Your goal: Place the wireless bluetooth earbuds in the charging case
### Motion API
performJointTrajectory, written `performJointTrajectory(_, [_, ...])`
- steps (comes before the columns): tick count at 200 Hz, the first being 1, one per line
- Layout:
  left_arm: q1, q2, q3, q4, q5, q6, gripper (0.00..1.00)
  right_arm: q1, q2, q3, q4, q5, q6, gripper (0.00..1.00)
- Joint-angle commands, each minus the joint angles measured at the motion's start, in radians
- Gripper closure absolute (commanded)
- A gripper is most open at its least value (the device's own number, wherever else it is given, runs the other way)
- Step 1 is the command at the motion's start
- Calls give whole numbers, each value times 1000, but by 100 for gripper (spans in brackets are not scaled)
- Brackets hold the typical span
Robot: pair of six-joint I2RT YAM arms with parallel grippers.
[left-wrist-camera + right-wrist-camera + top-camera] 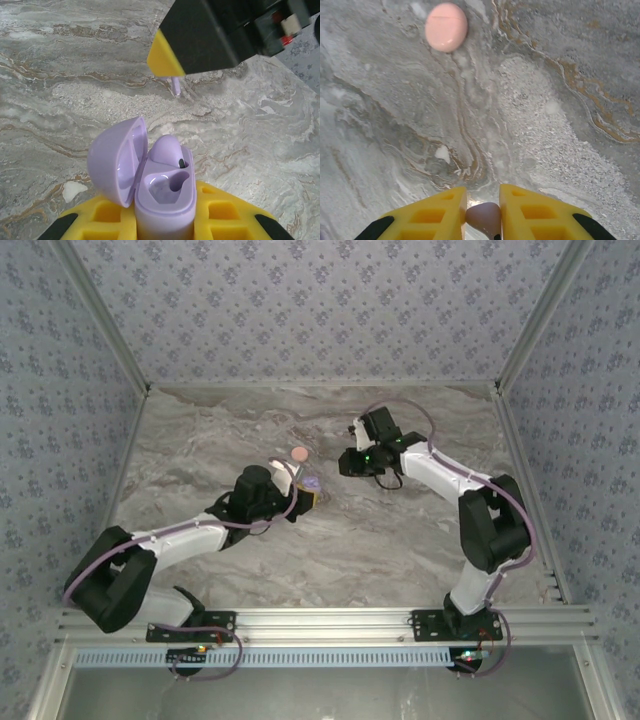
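While its yellow fingers stood narrow, the right gripper [482, 199] pinched the loose earbud [484, 217] between them. In the right wrist view that bud was a tiny, glossy, rounded bit, pale lilac shading to pink, with only its bulb showing between the pads. From the left wrist view its thin pale purple stem hung down below the yellow tip of the right gripper's black finger [165, 57], above the tabletop and a little beyond the case.

Across from it, the left gripper [165, 217] was closed tight on the charging case [165, 197], with a yellow finger pressed against each side of the base. The case was a small lilac shell, smooth and shiny, and it stood open. Its domed lid [112, 160] was swung out to the left on its hinge, showing a hollow inside. The seated earbud [166, 149], of the same lilac, sat in the far well with a dark spot on its side. The near well was a bare, shaped hollow.

Seen from above, the two grippers met near the middle of the marble-patterned table [420, 540], close together but apart. A salmon-pink disc [298, 454] lay flat on the table just beyond the left gripper. It was closed, and a faint seam line ran across its top.
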Motion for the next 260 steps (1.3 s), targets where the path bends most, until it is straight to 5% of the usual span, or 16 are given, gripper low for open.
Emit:
performJointTrajectory(1, [-5, 24, -1, 87, 12, -14, 90, 3, -52, -13, 25, -28, 16, 74])
performJointTrajectory(150, [-5, 162, 32, 233, 34, -57, 91, 56, -162, -10, 60, -29, 7, 73])
performJointTrajectory(193, [-6, 59, 9, 128, -100, -19, 91, 57, -104, 23, -17, 33, -16, 72])
performJointTrajectory(260, [-4, -244, 4, -234, -279, 47, 90, 96, 98, 123, -102, -42, -58, 67])
